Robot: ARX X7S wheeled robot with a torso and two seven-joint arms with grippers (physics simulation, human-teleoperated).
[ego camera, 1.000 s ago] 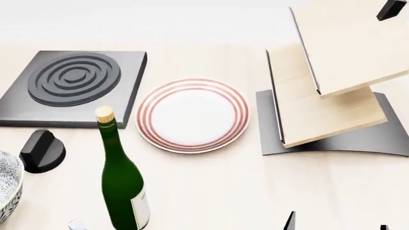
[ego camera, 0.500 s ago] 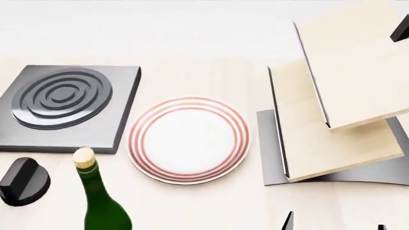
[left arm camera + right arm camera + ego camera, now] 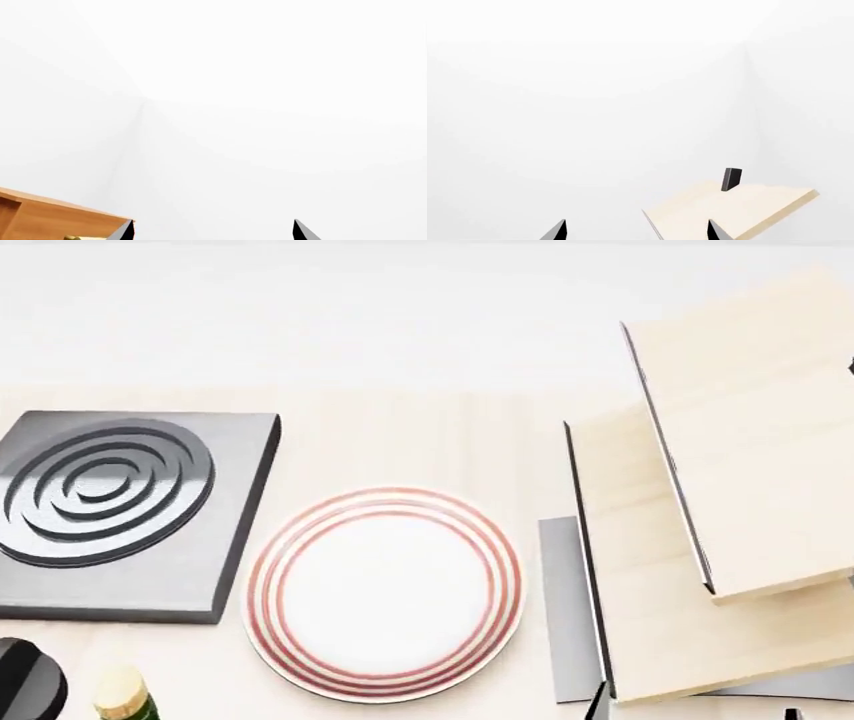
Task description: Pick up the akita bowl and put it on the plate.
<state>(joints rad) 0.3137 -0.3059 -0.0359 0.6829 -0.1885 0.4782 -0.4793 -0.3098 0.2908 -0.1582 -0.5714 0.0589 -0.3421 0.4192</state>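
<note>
Nothing is picked up yet: the plate (image 3: 386, 594) lies bare on the bench (image 3: 400, 430), the akita bowl is out of view, and both end effectors (image 3: 212, 232) (image 3: 635, 231) point away, fingertips apart and empty, so finding the bowl looks next.

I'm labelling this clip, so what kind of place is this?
Probably a simulated kitchen counter: a dark square stove burner, a red-ringed plate, and a bottle's corked top on a pale wooden tabletop.
</note>
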